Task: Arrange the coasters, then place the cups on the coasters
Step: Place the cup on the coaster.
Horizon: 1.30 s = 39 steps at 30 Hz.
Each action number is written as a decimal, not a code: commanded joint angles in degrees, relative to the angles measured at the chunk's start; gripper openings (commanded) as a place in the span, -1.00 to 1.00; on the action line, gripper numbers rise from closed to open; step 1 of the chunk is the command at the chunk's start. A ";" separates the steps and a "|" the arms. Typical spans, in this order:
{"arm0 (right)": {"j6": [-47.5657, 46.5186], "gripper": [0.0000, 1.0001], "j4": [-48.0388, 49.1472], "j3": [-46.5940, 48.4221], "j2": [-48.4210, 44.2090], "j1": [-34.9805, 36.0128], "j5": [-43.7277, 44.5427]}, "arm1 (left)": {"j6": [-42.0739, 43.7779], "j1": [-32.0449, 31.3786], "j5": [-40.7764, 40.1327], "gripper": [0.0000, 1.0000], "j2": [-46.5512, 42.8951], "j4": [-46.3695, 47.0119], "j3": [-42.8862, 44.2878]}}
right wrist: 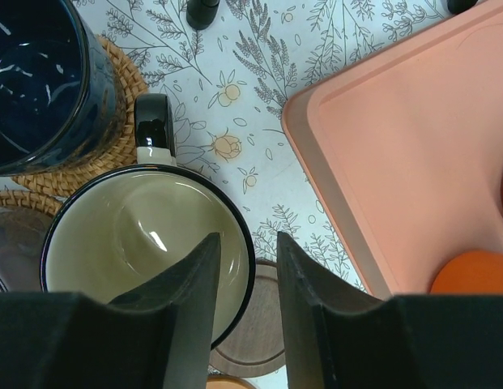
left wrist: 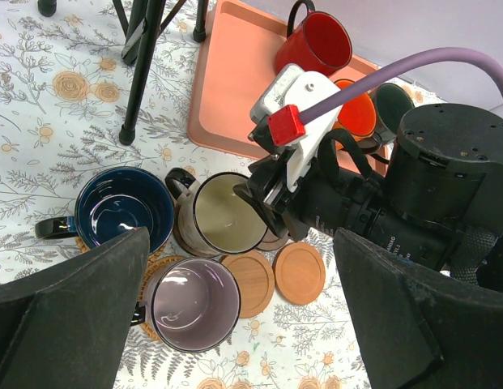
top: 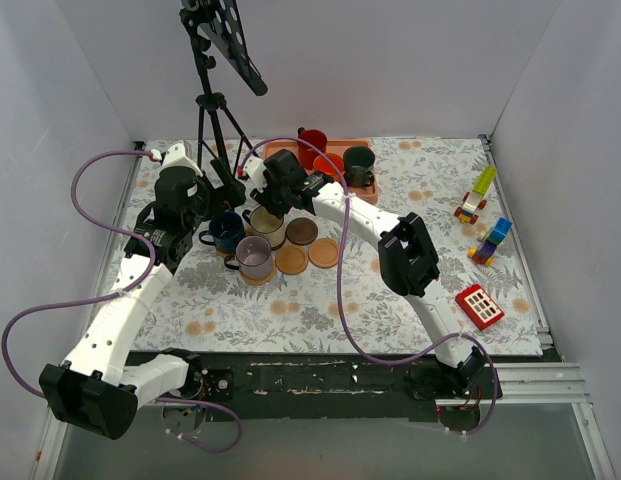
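My right gripper (right wrist: 247, 243) (top: 277, 205) stands open astride the rim of the upright cream cup (right wrist: 130, 235) (left wrist: 227, 215). One finger is inside the cup and the other outside, over a dark brown coaster (right wrist: 251, 328) (top: 302, 231). The navy cup (right wrist: 40, 81) (left wrist: 121, 207) sits on a woven coaster (right wrist: 117, 97). The grey-lilac cup (left wrist: 194, 304) (top: 255, 255) sits on another woven one. Two tan coasters (left wrist: 251, 279) (left wrist: 300, 271) lie bare. My left gripper (left wrist: 239, 243) hangs wide open above the group, holding nothing. Red (top: 312, 147), orange (top: 330, 165) and dark green (top: 359, 165) cups stand on the tray.
The pink tray (top: 280, 150) (right wrist: 397, 146) lies at the back, just right of the cream cup. A black tripod (top: 210, 110) stands at the back left, its feet close to the cups. Toy blocks (top: 475, 200) (top: 490, 240) and a red toy (top: 479, 305) lie on the right.
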 commanded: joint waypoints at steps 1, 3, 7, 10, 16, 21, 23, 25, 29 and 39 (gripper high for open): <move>1.56 -0.14 2.88 3.38 -0.69 0.46 0.24 | 0.81 0.14 -0.87 0.96 -1.51 0.02 -0.40; 2.44 -0.05 3.75 3.20 -1.04 0.46 0.59 | 0.90 0.23 -1.13 0.96 -1.42 -0.15 -0.40; 4.02 0.04 5.86 2.42 -2.27 0.46 0.77 | 0.81 0.23 -1.75 0.96 -1.33 -0.33 -0.05; 4.81 0.10 8.41 1.01 -3.67 0.46 0.77 | 0.81 0.23 -2.19 0.96 -1.15 -0.59 0.39; 5.25 0.16 10.96 -0.05 -5.61 0.46 0.95 | 0.46 0.23 -4.29 0.96 -0.63 -1.82 1.36; 4.90 0.21 12.80 -1.98 -8.85 0.37 3.65 | 0.37 0.23 -4.65 0.96 -0.71 -1.91 1.71; 4.73 0.23 14.73 -4.08 -11.13 0.28 5.25 | -0.07 0.23 -5.35 0.96 -0.89 -2.00 1.62; 4.46 0.24 16.67 -6.54 -13.86 0.11 6.83 | -0.33 0.23 -5.53 0.96 -0.80 -2.00 1.71; 5.25 0.26 19.66 -12.60 -19.83 -1.03 10.96 | -0.42 0.14 -5.26 0.96 -0.36 -2.00 2.06; 17.90 0.22 11.50 -15.96 -25.91 -14.65 11.24 | 0.99 0.23 -5.44 0.96 3.50 -2.44 5.40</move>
